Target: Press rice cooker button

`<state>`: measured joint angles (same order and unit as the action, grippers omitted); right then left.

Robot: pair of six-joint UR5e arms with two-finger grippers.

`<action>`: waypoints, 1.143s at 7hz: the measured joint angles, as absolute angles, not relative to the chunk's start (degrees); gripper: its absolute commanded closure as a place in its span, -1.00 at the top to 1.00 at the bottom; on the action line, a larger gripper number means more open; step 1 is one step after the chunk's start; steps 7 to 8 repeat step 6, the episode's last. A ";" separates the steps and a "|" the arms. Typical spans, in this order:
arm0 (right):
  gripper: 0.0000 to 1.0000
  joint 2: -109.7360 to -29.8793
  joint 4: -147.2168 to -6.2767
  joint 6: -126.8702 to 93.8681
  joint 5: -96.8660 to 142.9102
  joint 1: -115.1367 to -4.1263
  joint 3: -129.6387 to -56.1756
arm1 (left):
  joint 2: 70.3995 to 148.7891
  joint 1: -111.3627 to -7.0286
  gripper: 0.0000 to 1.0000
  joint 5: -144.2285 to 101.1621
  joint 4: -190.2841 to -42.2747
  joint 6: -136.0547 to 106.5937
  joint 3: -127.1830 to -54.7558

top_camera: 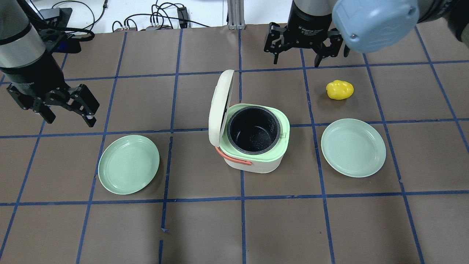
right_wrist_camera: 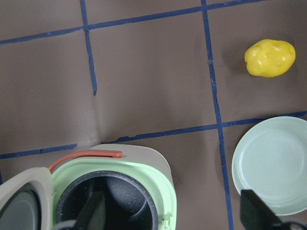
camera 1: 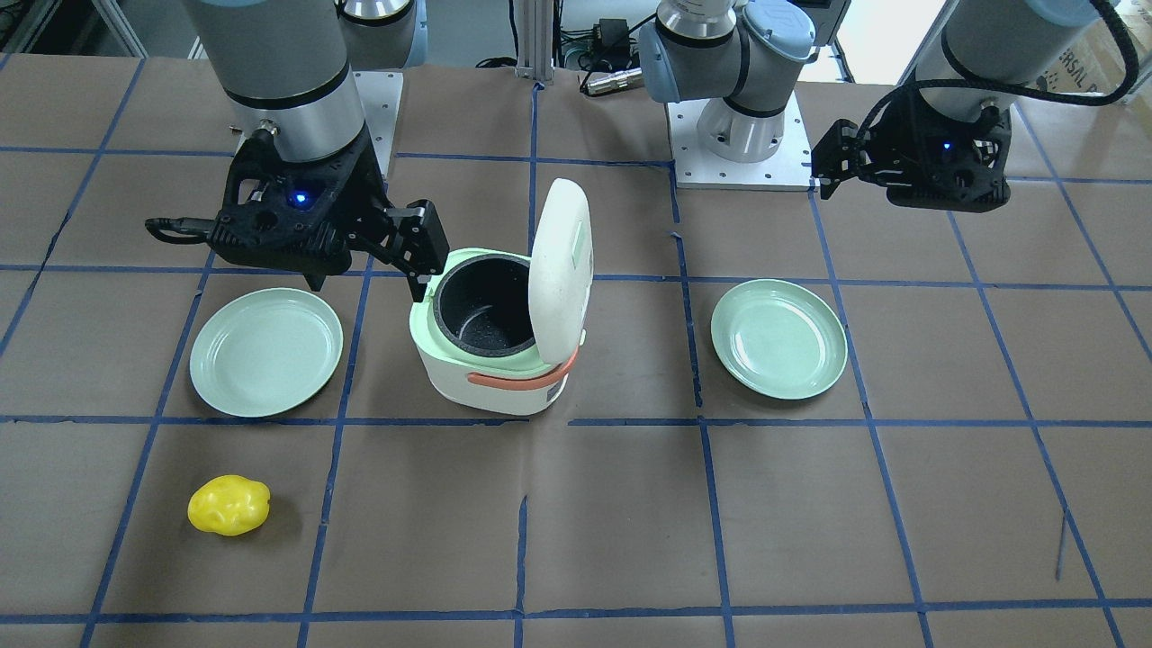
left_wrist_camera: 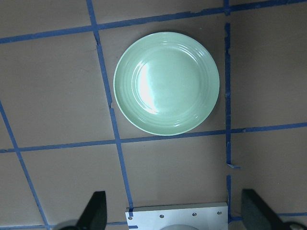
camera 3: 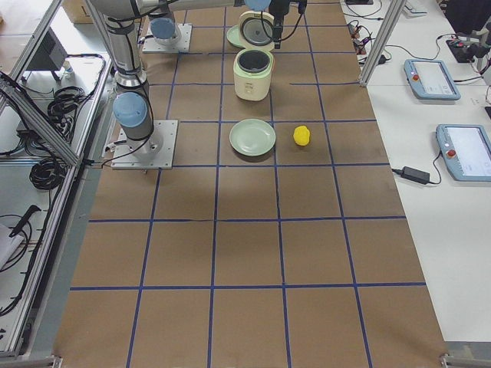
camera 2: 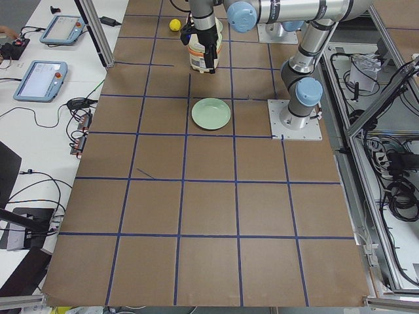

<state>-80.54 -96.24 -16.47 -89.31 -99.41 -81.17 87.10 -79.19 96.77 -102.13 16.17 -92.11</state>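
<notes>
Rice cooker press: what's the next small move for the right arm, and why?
Probably lift the right gripper clear and stop. The lid already stands open above the rice cooker, baring the dark pot, so the press looks done. The gripper is open, holds nothing and hovers near the cooker's rim, where a further push would gain nothing.

Rice cooker body white, rim mint green, lid off-white, inner pot black, pale speckles I think, handle orange, left plate and right plate mint green, lump yellow, table brown with blue tape grid, my left gripper and right gripper black.
</notes>
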 measured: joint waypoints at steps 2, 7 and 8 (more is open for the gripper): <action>0.99 -80.55 -96.32 -14.02 -89.38 -97.97 -81.38 | 87.10 -79.19 1.00 96.77 -102.13 16.17 -92.11; 0.99 -80.94 -95.93 -13.71 -89.50 -97.83 -81.61 | 87.10 -79.19 1.00 96.77 -102.13 16.17 -92.11; 0.99 -80.94 -95.93 -13.71 -89.50 -97.83 -81.61 | 87.10 -79.19 1.00 96.77 -102.13 16.17 -92.11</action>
